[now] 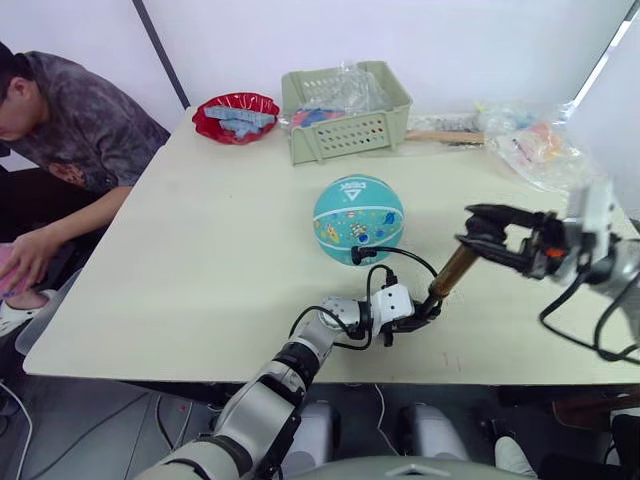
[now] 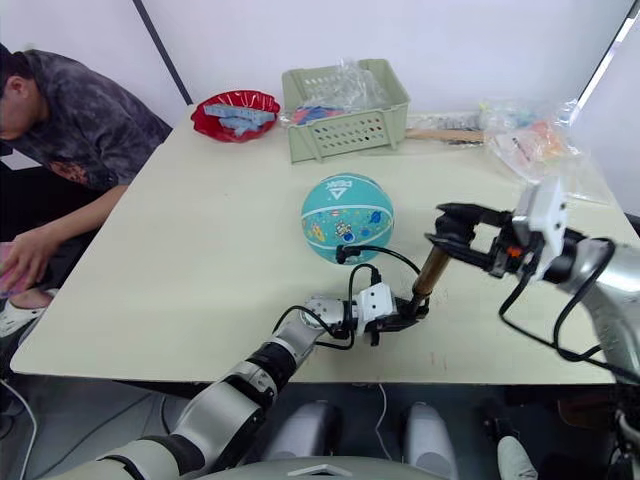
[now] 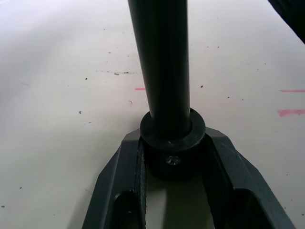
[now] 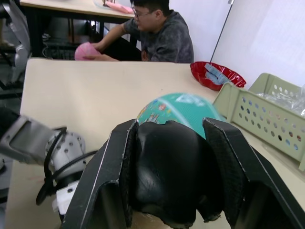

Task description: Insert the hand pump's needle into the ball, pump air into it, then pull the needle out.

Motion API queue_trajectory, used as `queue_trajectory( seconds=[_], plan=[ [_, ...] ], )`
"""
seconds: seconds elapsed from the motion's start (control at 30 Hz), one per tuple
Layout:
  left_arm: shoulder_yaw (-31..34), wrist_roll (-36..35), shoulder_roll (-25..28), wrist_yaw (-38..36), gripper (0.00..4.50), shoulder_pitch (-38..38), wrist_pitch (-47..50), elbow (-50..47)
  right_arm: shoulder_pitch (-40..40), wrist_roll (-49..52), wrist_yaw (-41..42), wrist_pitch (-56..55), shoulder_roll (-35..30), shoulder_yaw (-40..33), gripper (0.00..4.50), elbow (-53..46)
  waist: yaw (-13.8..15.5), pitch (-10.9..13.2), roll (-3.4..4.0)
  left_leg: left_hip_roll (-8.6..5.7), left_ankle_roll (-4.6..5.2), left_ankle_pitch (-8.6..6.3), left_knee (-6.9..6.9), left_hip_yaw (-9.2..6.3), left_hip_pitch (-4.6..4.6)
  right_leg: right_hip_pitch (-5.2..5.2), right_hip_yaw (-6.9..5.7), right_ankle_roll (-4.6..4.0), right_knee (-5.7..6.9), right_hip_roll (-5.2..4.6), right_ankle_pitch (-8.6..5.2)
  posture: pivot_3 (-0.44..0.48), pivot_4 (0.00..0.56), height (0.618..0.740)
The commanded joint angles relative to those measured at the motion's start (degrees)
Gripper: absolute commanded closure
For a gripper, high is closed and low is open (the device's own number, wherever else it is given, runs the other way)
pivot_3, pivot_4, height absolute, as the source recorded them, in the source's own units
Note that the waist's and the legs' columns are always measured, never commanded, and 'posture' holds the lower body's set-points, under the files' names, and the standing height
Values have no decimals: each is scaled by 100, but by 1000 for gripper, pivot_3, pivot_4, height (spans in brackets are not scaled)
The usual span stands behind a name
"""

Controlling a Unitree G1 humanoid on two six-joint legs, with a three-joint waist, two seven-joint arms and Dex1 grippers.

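The ball sits on the table, in front of the basket, and the hand pump stands tilted just to the ball's right, towards the table's near edge. The left gripper has its fingers clamped on the pump's black bottom cap, and the right gripper is closed around the black handle at the top. The thin hose loops from the pump's lower end to the ball's near side, where the needle appears to meet the rubber; how deep it sits is too small to tell. The pump looks light and stiff, its metal tube probably slick, so the caps and handle are the surer holds. The ball is likely soft, light and ready to roll if pushed, and the needle looks thin enough to bend under a sideways pull. Behind the ball, the basket, a red bowl and some plastic bags stand well clear. A person leans at the table's left edge, well apart from the ball.
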Motion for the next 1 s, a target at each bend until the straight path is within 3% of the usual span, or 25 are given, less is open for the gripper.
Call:
queue_trajectory(
  seconds=[0.03, 0.2, 0.43, 0.7, 1.0],
  plan=[
    [-295, 388, 120, -41, 3342, 306, 316, 415, 312, -930, -87, -328, 125, 564, 2769, 522, 2, -14, -2, 1, 0, 0, 0, -8, 2, 0, 0, 0, 1, 7, 0, 0, 150, 740],
    [-212, 230, 90, -232, 3342, 332, 523, 326, 614, -1487, -342, -640, 503, 1112, 2769, 815, 11, -55, -10, 1, 0, 0, -1, -22, 2, 0, 0, -6, 1, 22, -2, 0, 150, 740],
    [-269, 332, 109, -75, 3342, 291, 444, 344, 381, -906, -350, -474, 587, 661, 2769, 422, 15, -54, -5, 1, 0, 0, -1, -22, 1, -1, 5, -8, 1, 21, -2, 0, 150, 740],
    [-289, 397, 105, 34, 3342, 271, 162, 427, -652, 445, -202, 614, -131, -473, 2769, 11, 38, 30, 68, -11, 0, 0, 0, -22, -30, -21, 7, -33, 0, 8, 14, 0, 150, 740],
    [-246, 329, 74, -46, 3342, 235, 127, 535, -1806, 1710, -113, 1806, -1175, -1470, 2769, 165, 34, 88, 68, -19, 1, 1, 4, -15, -33, -22, 5, -19, -1, -8, 9, 0, 150, 740]
  ],
)
